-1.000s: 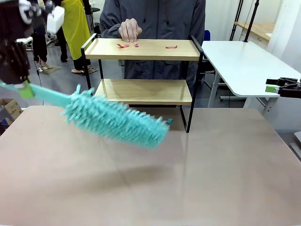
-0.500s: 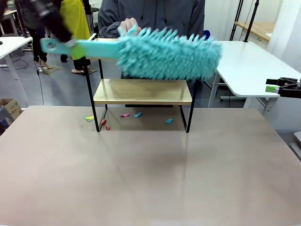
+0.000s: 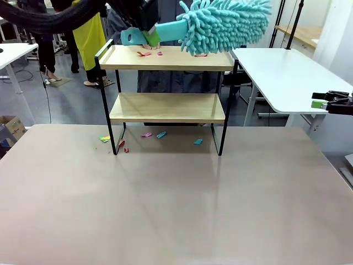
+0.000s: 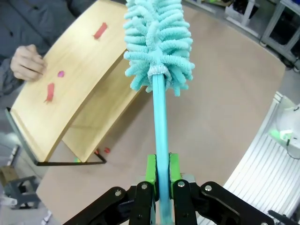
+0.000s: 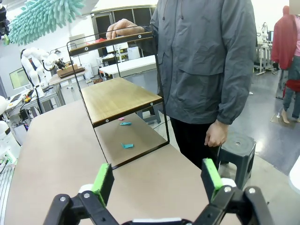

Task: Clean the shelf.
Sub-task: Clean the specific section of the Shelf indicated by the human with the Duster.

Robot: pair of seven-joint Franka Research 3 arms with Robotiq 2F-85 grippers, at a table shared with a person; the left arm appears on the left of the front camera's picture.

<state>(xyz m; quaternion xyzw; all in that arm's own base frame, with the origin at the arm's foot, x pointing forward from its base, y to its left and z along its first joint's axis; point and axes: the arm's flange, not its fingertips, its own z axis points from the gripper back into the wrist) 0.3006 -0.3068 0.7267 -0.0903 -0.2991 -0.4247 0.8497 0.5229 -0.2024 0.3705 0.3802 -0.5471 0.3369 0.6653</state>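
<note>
The shelf (image 3: 165,107) stands upright on its black legs at the far side of the table (image 3: 176,221), a little left of the middle. Its long axis runs left to right along the table's far edge and its open front faces the robot. Red paper scraps (image 3: 144,53) lie on the top board, and more coloured scraps (image 3: 161,134) lie on the table under the lower board and by the left front leg. A person stands just behind the shelf with one hand (image 4: 26,63) resting on the top board near its left end. The left gripper (image 3: 149,37) is clamped on the handle of a teal fluffy duster (image 3: 223,25), held roughly along the shelf's length with its head pointing to the robot's right over the right half of the top board. Whether the fibres touch the wood cannot be told. The right gripper (image 3: 322,102) hangs well apart at the table's right edge, jaws spread wide and holding nothing, in front of a white side table (image 3: 281,72).
</note>
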